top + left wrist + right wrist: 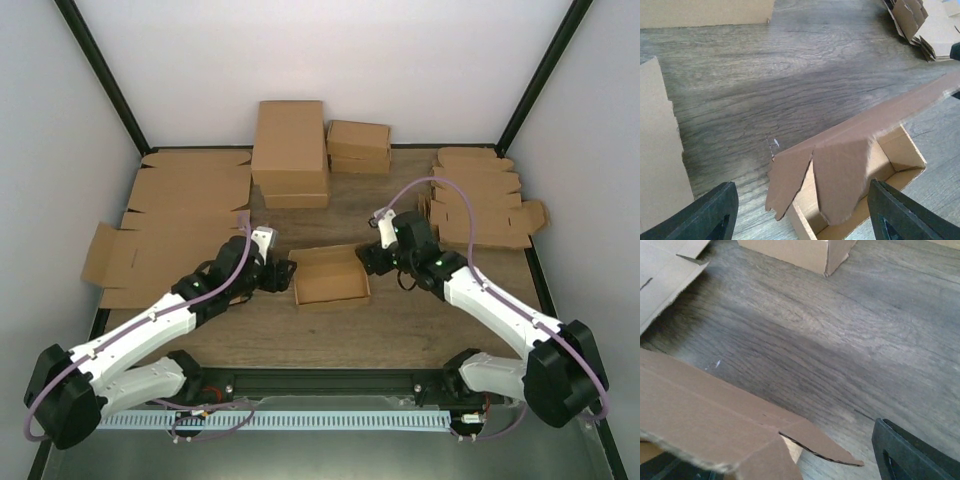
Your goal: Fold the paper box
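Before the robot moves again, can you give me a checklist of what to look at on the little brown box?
1. Small brown cardboard paper box resting on the wooden table, open side up: ok.
2. Lid folded shut: not ok, the pointed flaps hang loose over the inside.
3. Open left jaws around the box end: ok.
4. Open right jaws at the box's other end: ok.
5. Either jaws touching cardboard: cannot tell.
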Action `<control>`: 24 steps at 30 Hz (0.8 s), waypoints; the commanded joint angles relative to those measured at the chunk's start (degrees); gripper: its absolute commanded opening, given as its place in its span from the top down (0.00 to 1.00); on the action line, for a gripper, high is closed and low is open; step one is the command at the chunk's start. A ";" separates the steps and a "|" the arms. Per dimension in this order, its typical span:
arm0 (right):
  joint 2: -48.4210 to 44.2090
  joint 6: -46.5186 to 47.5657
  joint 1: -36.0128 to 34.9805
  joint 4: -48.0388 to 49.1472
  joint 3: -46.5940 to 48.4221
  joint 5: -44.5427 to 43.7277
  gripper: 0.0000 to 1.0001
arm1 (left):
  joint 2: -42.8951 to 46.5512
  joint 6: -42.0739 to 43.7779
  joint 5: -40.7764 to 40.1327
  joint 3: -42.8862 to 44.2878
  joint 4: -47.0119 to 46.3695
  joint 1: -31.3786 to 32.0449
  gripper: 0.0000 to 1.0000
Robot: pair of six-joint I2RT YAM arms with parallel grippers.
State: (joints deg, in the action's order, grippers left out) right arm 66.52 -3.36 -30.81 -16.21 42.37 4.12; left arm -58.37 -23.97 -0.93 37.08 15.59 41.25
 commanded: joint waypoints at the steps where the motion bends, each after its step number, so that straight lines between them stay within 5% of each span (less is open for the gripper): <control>1: 2.90 0.39 1.37 1.10 5.39 3.23 0.20 | -0.39 1.31 -0.69 2.27 -0.29 0.23 0.26; 7: 6.74 -1.21 2.58 -0.28 8.63 5.63 0.22 | -1.55 4.43 1.37 2.07 -0.88 0.15 0.29; 18: 8.25 1.47 6.08 -3.20 11.05 9.00 0.23 | -9.73 1.84 -7.30 6.30 1.37 0.11 0.43; 24: 8.66 0.17 7.27 -6.33 11.02 9.84 0.29 | -11.50 1.03 -8.70 8.20 2.39 0.12 0.65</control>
State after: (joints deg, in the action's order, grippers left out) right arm 74.67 -3.01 -24.51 -19.33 50.92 12.43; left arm -69.36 -22.26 -7.14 43.03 17.08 41.28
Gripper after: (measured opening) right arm 0.728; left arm 0.405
